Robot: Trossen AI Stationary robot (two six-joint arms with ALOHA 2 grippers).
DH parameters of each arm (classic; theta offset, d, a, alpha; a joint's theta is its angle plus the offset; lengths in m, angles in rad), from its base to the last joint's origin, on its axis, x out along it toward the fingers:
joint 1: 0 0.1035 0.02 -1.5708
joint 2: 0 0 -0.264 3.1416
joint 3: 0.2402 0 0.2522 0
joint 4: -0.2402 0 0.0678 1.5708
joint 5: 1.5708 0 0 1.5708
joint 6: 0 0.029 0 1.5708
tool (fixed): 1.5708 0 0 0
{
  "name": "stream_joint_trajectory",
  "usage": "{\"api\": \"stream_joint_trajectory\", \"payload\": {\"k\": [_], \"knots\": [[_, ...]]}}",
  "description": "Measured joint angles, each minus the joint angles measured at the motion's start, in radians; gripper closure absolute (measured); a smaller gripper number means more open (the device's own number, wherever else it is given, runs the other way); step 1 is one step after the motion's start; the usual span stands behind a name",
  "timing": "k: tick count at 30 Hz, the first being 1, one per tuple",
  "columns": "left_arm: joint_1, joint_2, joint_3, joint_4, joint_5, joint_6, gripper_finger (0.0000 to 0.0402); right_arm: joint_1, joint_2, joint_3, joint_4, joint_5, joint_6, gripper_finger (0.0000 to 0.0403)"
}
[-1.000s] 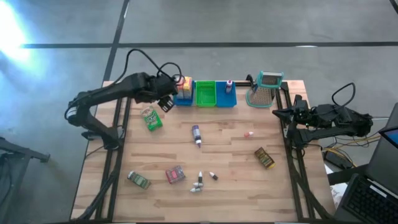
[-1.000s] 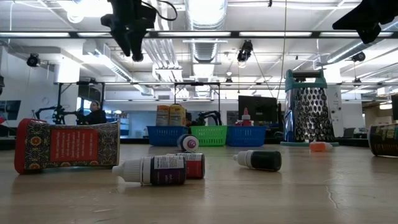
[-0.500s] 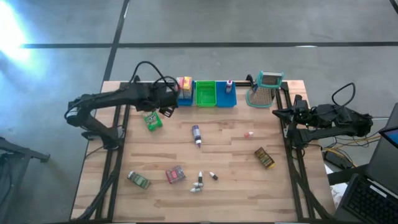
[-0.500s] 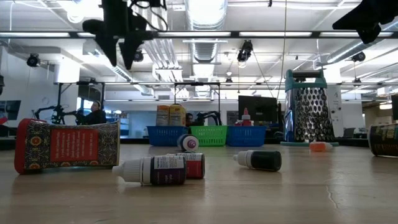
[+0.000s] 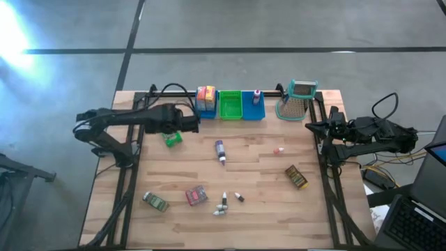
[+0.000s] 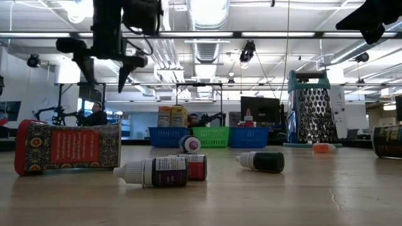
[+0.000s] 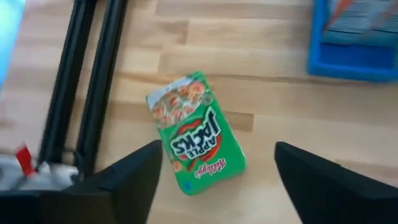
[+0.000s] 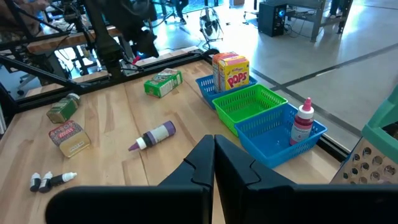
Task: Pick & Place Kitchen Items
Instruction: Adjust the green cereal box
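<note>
A green Apple Jacks box (image 7: pixel 196 134) lies flat on the table near its far left corner (image 5: pixel 172 139). My left gripper (image 7: pixel 217 149) hovers over it, open, with one finger on either side of the box and touching nothing (image 6: pixel 102 68). My right gripper (image 8: pixel 214 155) is shut and waits at the table's right edge (image 5: pixel 310 126). A purple bottle (image 5: pixel 219 150), a brown packet (image 5: pixel 296 176), a pink-red packet (image 5: pixel 196 196), a green packet (image 5: pixel 155 202) and small bottles (image 5: pixel 223 203) lie loose on the table. A yellow-red box (image 5: pixel 206 95) stands in the left blue bin.
Blue (image 5: pixel 206 110), green (image 5: pixel 230 104) and blue (image 5: pixel 255 109) bins stand in a row at the far edge; the right one holds a small bottle (image 5: pixel 257 97). A metal grater (image 5: pixel 296 101) stands beside them. A small pink item (image 5: pixel 279 150) lies right of centre. Black frame rails (image 7: pixel 93 81) run beside the box.
My left gripper has moved from beside the left blue bin toward the table's left and near side and has come down over the green box. The box has stayed where it lay.
</note>
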Motion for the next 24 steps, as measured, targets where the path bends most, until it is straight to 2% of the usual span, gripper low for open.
{"api": "stream_joint_trajectory", "payload": {"k": [3, 5, 8, 14, 24], "knots": [[0.000, 0.000, -0.048, 0.070, 0.000, -0.128, 0.0023, 0.000, 0.000, 0.000, 0.000, 0.000, 0.000, 0.0394], [0.000, 0.000, -0.076, 0.106, 0.000, -0.184, 0.0008, 0.000, 0.000, 0.000, 0.000, 0.000, 0.000, 0.0394], [0.000, 0.000, -0.115, 0.184, 0.000, -0.274, 0.0012, 0.000, 0.000, 0.000, 0.000, 0.000, 0.000, 0.0394], [0.000, 0.000, -0.175, 0.186, 0.060, -0.379, 0.0004, 0.000, 0.000, 0.000, 0.000, 0.000, 0.000, 0.0394], [0.000, 0.000, -0.205, 0.187, 0.096, -0.407, 0.0002, 0.000, 0.000, 0.000, 0.000, 0.000, 0.000, 0.0394]]}}
